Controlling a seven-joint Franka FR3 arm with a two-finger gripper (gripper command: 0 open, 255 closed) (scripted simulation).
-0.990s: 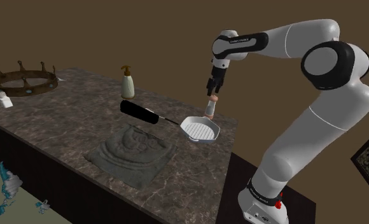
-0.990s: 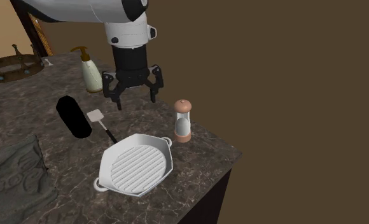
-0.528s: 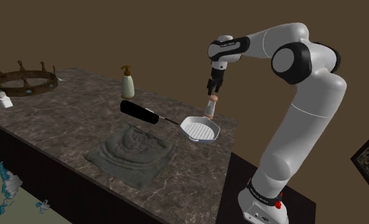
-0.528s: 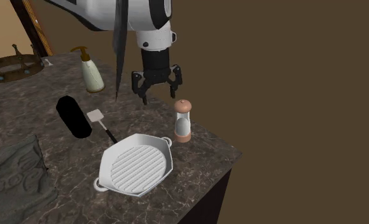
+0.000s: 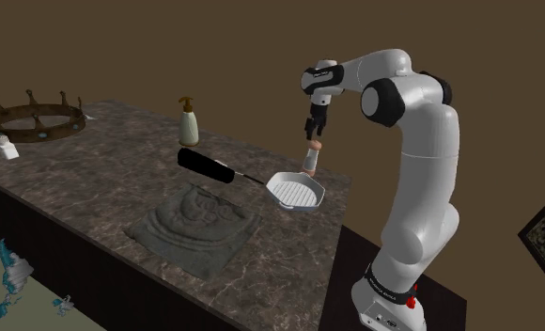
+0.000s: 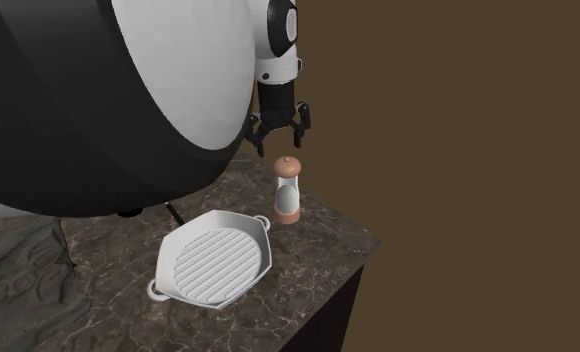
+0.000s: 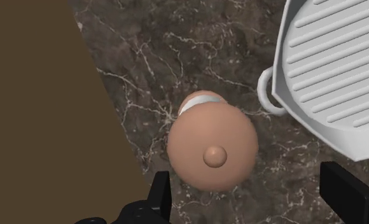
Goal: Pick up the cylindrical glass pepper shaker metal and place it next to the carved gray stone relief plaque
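- A dark veined marble countertop runs in front of a plain brown wall; the white arm reaches over its far corner
- The pepper shaker stands upright near the counter's edge, with a peach domed cap, a pale body and a peach base
- In the second exterior view the shaker sits just beside the small loop handle of a white ribbed grill pan, apart from it
- The gripper hangs directly over the shaker, pointing down, with a gap between its tips and the cap
- Its black fingers are spread wide and touch nothing; in the wrist view the gripper looks straight down on the cap's knob, and the shaker lies between the two fingers, nearer one than the other
- The grey carved stone relief plaque lies flat on the counter, well apart from the shaker, beyond the grill pan toward the shoulder view's left
- A cream soap dispenser stands farther back on the counter
- In the second exterior view a large joint of the arm hides much of the counter
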